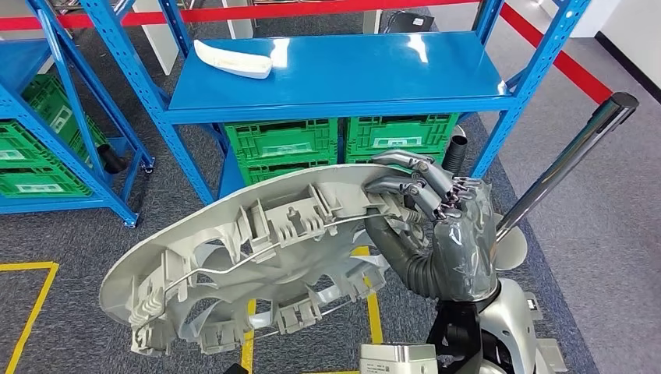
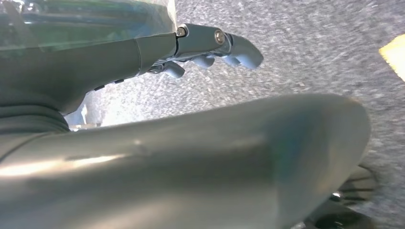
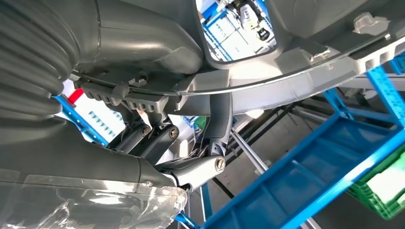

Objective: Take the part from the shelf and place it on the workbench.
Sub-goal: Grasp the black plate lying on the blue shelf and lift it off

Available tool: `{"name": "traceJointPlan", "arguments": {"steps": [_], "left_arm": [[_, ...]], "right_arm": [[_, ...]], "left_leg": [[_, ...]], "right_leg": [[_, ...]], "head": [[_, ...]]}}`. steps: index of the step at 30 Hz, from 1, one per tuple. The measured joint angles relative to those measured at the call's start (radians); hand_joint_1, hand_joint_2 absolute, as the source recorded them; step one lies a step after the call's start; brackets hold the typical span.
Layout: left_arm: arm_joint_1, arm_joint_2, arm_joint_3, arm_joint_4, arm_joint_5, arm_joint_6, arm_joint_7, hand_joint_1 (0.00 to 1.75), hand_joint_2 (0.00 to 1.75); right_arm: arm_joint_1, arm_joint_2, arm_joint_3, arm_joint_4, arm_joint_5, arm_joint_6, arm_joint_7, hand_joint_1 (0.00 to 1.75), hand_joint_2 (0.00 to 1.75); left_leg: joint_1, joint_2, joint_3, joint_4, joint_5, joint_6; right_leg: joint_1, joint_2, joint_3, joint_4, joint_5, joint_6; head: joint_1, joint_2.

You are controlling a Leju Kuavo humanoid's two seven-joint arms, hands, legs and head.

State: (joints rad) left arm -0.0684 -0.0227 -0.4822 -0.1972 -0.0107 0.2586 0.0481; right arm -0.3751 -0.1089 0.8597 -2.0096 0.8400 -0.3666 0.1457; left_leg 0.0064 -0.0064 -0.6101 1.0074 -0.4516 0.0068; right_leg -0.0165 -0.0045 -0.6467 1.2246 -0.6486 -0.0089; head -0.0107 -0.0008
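Note:
My right hand (image 1: 446, 234) grips the rim of a large round grey plastic part (image 1: 257, 265), a wheel-cover shape with ribs, clips and a wire ring on the side facing me. The part is held tilted in the air in front of the blue shelf (image 1: 351, 78). In the right wrist view the fingers (image 3: 191, 171) wrap under the part's rim (image 3: 286, 81), with the thumb on its other side. My left hand (image 2: 191, 143) hangs over grey carpet, fingers extended and holding nothing.
A white curved part (image 1: 232, 60) lies on the blue shelf's top at the left. Green crates (image 1: 281, 144) fill the level below. Another blue rack with green crates (image 1: 39, 156) stands at the left. A shiny metal rod (image 1: 569, 164) slants up at the right. Yellow tape (image 1: 31, 312) marks the floor.

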Motion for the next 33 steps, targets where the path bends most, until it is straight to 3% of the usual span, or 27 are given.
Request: {"name": "traceJointPlan", "arguments": {"steps": [33], "left_arm": [[0.000,-0.001,0.000,0.000,0.000,-0.001,-0.001,0.00,1.75]], "right_arm": [[0.002,-0.001,0.000,0.000,0.000,0.000,0.000,1.75,1.75]], "left_leg": [[-0.003,-0.016,0.000,0.001,-0.001,0.002]], "right_leg": [[0.002,0.002,-0.051,0.089,-0.021,0.000]], "head": [[0.003,0.000]]}}
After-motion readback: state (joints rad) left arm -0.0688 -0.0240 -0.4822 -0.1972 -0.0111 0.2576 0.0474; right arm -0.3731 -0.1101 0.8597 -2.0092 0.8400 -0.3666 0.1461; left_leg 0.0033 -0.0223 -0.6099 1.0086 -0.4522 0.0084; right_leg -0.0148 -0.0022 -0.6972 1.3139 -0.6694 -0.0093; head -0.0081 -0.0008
